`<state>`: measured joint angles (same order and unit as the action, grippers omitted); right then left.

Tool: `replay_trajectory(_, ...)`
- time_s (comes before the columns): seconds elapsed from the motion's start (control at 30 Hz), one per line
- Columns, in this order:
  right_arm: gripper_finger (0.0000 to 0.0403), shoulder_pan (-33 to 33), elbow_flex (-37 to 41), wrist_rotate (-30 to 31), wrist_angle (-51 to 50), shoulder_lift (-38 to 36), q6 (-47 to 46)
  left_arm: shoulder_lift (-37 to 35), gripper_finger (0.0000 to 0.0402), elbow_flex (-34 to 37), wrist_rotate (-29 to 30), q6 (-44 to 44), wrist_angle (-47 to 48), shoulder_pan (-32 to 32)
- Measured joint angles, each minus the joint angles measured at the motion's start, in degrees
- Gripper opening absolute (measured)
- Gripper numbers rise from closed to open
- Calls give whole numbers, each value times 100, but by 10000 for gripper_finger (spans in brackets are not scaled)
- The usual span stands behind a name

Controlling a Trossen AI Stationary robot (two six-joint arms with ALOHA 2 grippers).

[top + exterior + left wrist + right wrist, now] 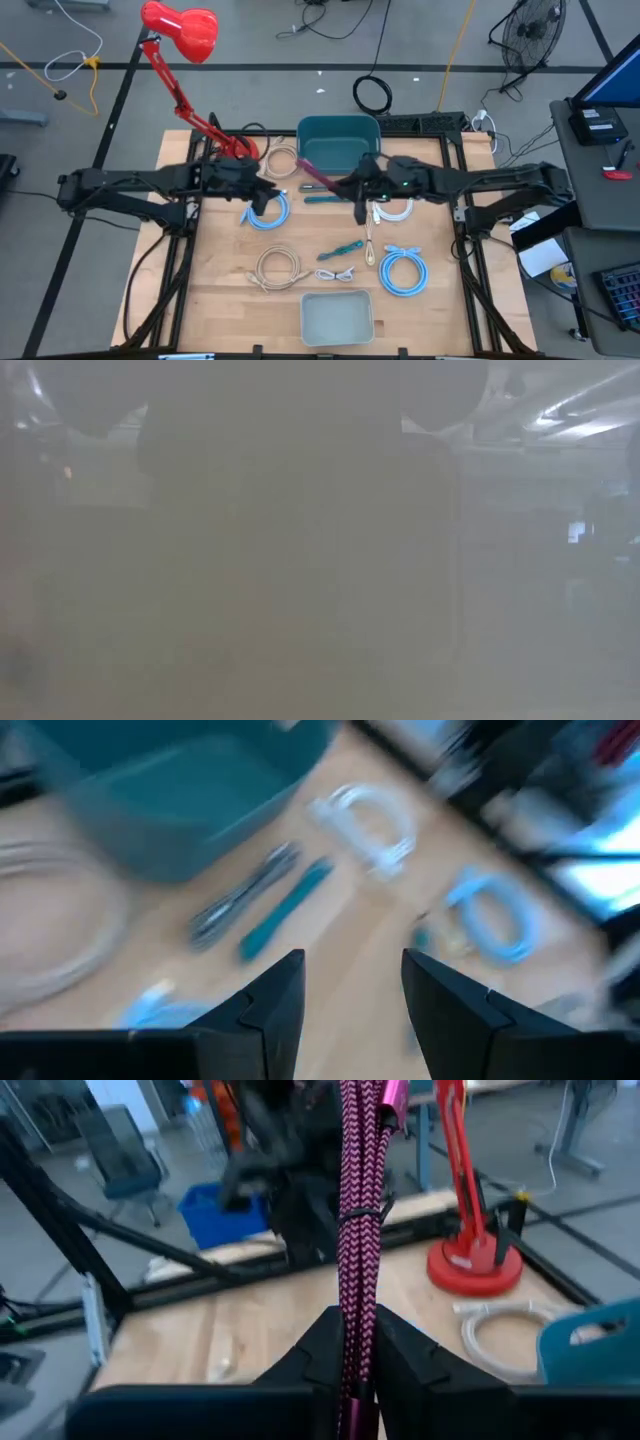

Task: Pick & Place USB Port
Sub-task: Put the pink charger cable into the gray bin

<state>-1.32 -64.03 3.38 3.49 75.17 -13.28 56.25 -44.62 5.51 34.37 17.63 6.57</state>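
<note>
My right gripper [352, 190] [355, 1325] is shut on a pink-and-black braided cable bundle [313, 172] [358, 1180], just in front of the teal bin [338, 140] at the table's far middle. My left gripper [263, 200] [352, 970] is open and empty. It hovers over a light blue cable coil [268, 214] left of centre. A grey tray [337, 317] sits at the near edge. The low view is fogged and shows nothing usable. My right gripper pinches the folded braided cable bundle near one end [357, 1295] between its two fingers, which lie along the strands. The bundle is tied with a thin band [362, 1212]. It is lifted clear and sticks out past the fingertips toward the table's left and the teal bin's near corner.
Loose cables lie across the table: beige coils [280, 266] [282, 160], a blue coil [403, 272], a white coil [396, 211], teal cables [340, 250] [320, 197] and a small white one [336, 275]. A red desk lamp [185, 40] stands at the far left.
</note>
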Motion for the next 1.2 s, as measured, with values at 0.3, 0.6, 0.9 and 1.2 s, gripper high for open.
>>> replay_trajectory(0.3, 35, 0, 2, -10, -1, -164, -231, 608, 170, 1065, -213, 86, -4661, 83)
replay_trajectory(0.6, 26, 31, 2, -41, 213, -108, -280, 1363, 170, -3, -794, -138, -4826, 107)
replay_trajectory(0.9, 33, 31, 2, -26, 199, -106, -278, 1508, 170, -512, -1059, -409, -4436, 127)
replay_trajectory(1.2, 33, 28, 2, -20, 228, -56, -260, 1508, 170, -512, -1059, -361, -4475, 129)
